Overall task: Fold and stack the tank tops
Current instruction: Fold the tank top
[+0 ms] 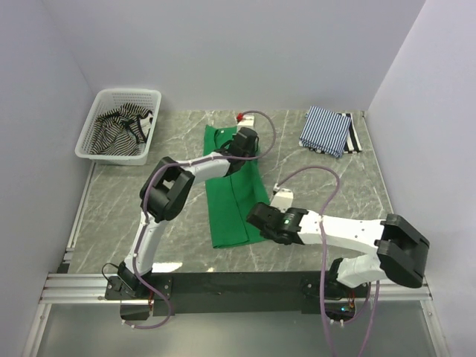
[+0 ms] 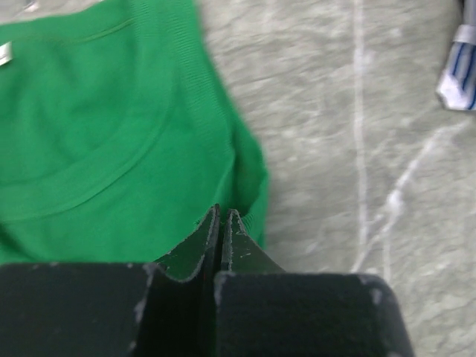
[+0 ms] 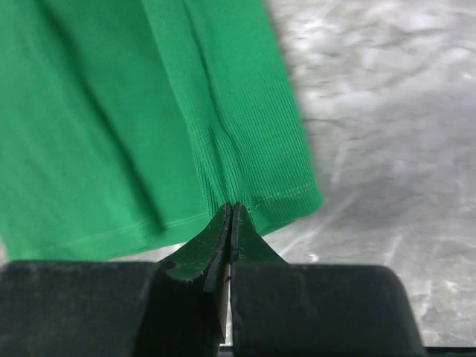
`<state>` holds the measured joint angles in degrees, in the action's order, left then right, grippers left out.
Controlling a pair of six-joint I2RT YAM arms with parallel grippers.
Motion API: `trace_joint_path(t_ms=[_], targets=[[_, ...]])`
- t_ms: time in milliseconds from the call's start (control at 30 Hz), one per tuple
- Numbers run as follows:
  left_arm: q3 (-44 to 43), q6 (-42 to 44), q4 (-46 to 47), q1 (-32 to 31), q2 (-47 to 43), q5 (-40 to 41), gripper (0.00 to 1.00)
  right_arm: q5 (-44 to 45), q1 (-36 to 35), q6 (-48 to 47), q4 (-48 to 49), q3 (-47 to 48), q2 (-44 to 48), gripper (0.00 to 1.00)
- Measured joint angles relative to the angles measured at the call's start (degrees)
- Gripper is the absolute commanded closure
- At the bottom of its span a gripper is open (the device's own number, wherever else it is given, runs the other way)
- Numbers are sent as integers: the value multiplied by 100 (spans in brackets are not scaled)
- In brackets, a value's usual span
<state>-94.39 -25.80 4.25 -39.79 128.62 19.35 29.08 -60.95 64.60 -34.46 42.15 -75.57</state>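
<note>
The green top [image 1: 227, 201] lies near-to-far; the left pincer [image 2: 222, 223] grips its far right edge, the right pincer [image 3: 232, 216] its near hem, both clamped.

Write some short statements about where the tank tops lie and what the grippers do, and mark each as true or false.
1. The green tank top lies in the basket. False: it lies spread on the table.
2. The left gripper and the right gripper are both shut on the green tank top's edge. True.
3. A black-and-white striped top lies in the basket. True.
4. The blue-and-white striped top lies unfolded beside the left arm's base. False: it lies folded at the table's far right corner.
</note>
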Motion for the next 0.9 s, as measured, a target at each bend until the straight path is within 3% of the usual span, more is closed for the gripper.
trace_joint_path(t_ms=[400, 900], targets=[[1266, -308, 483, 291, -866, 2, 99, -389, -299, -612, 68, 813, -782, 100], [2028, -525, 776, 511, -1167, 4, 99, -680, -446, -901, 166, 1165, -1327, 100]])
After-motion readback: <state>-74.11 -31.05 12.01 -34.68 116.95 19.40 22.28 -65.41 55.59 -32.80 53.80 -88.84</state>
